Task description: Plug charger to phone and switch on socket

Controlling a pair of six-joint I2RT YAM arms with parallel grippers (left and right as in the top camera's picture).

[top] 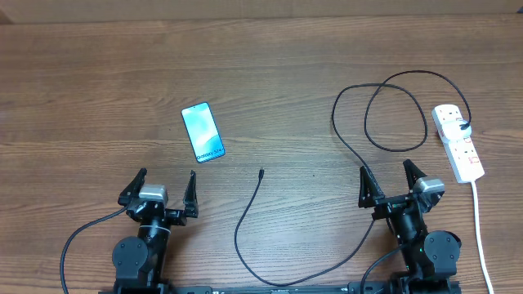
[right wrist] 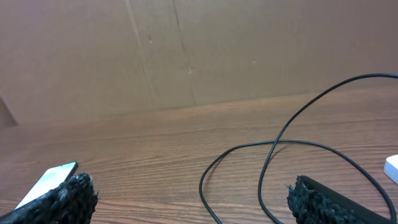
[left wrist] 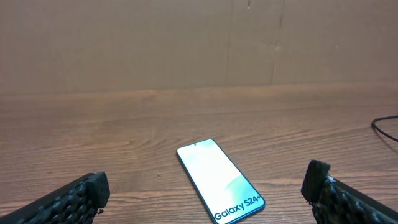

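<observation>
While both pairs of jaws stand wide apart and empty at the near edge of the bench (top: 90,73), we see the phone (top: 203,132) lying screen-up just ahead of the left jaws. The charger (top: 258,183) loops away from the socket (top: 458,143) at far right, its plug tip (top: 261,172) loose between the arms, apart from the phone.

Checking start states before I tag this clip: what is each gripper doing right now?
Left gripper: open, holding nothing.
Right gripper: open, holding nothing.
</observation>
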